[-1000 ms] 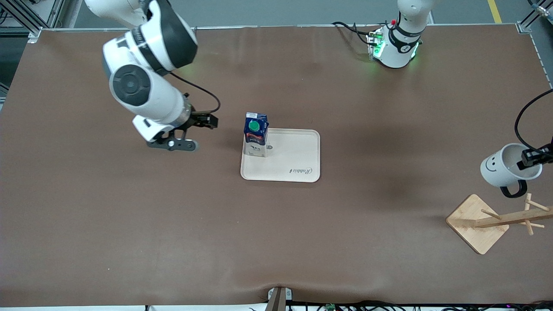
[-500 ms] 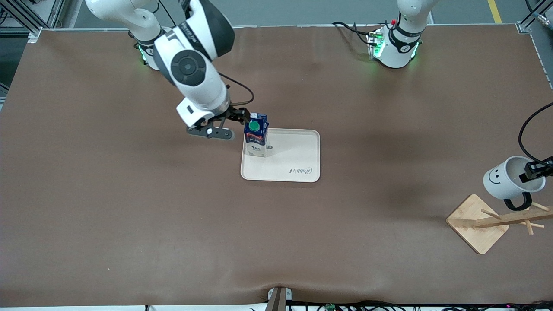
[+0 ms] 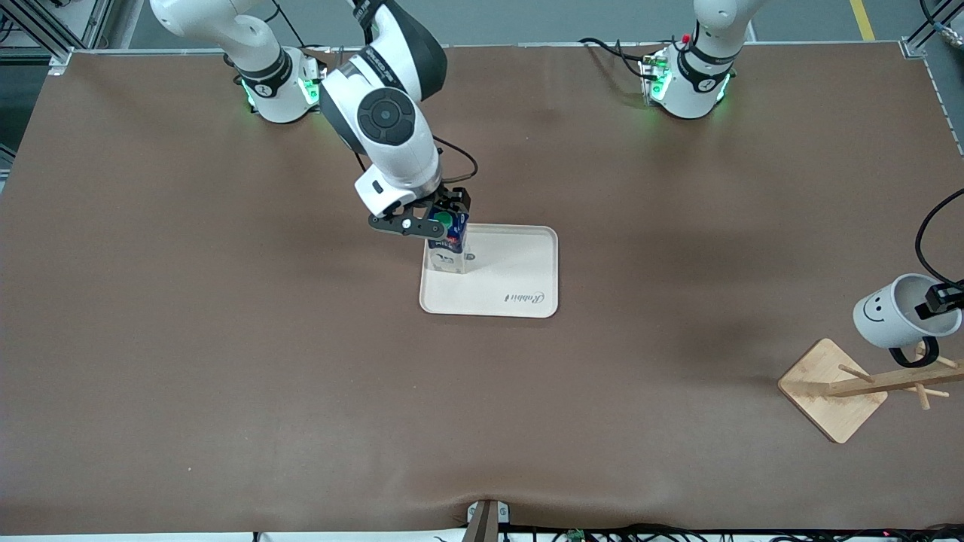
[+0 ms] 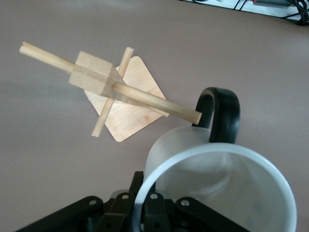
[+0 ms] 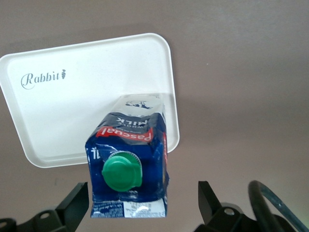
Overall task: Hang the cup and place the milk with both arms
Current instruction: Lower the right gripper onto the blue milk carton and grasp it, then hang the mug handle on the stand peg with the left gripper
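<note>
Two grips matter. My left gripper (image 3: 941, 299) is clamped on the rigid, breakable cup (image 3: 900, 310) at its rim, above the rack (image 3: 866, 384). My right gripper (image 5: 142, 203) stands wide around the light, crushable milk (image 5: 129, 162) on the tray (image 5: 58, 116); I'd squeeze its flat sides.

The milk (image 3: 449, 248), a small gable-top carton with a dark blue top, green cap and white base, stands upright in a corner of the white tray (image 3: 512, 282). The cup (image 3: 896, 310), a white smiley mug with a black handle, hangs tilted in the air well apart from that tray.
</note>
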